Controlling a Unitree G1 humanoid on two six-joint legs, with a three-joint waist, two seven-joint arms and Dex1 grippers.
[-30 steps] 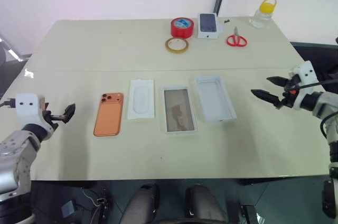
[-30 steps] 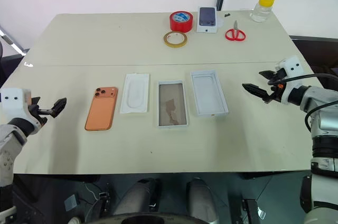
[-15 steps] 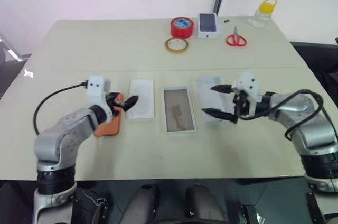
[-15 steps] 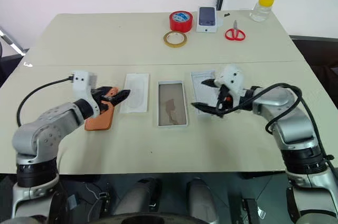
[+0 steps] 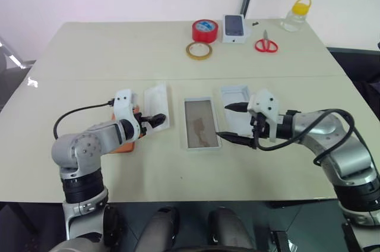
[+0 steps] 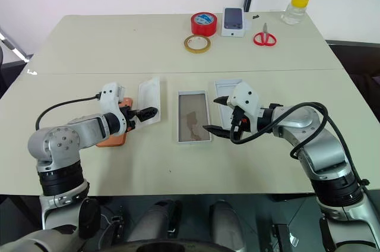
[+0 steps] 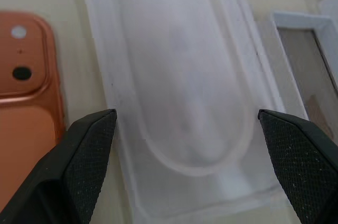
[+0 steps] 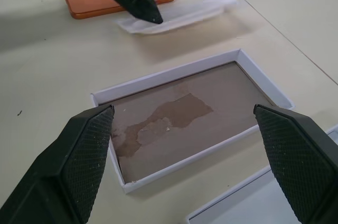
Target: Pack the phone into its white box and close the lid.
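On the beige table (image 5: 89, 56), the row nearest the robot holds the task's pieces. The left gripper (image 5: 153, 122) is spread wide and grasps nothing, its black fingers (image 7: 84, 155) straddling a thin white plastic insert with an oval dent (image 7: 179, 92), whose near end looks slightly lifted off the table. Just beside that insert, on the robot's left, lies the flat orange phone (image 7: 24, 113), camera block up, partly hidden under the left wrist in the head views. To the right of the insert sits a shallow white cardboard tray with a brownish inner face (image 5: 200, 123), lying open side up. The right gripper (image 5: 228, 122) is likewise released and empty, its two fingers far apart, hovering at the right edge of that tray and over the near end of the shallow white rectangular box (image 5: 236, 100), which lies open just beside the tray.

Further back stand a tan ring of tape (image 5: 198, 50), a red roll of tape (image 5: 204, 30), a small white box picturing a dark phone (image 5: 234, 28), red-handled scissors (image 5: 265, 44) and a clear jar with a yellow lid (image 5: 295, 15).
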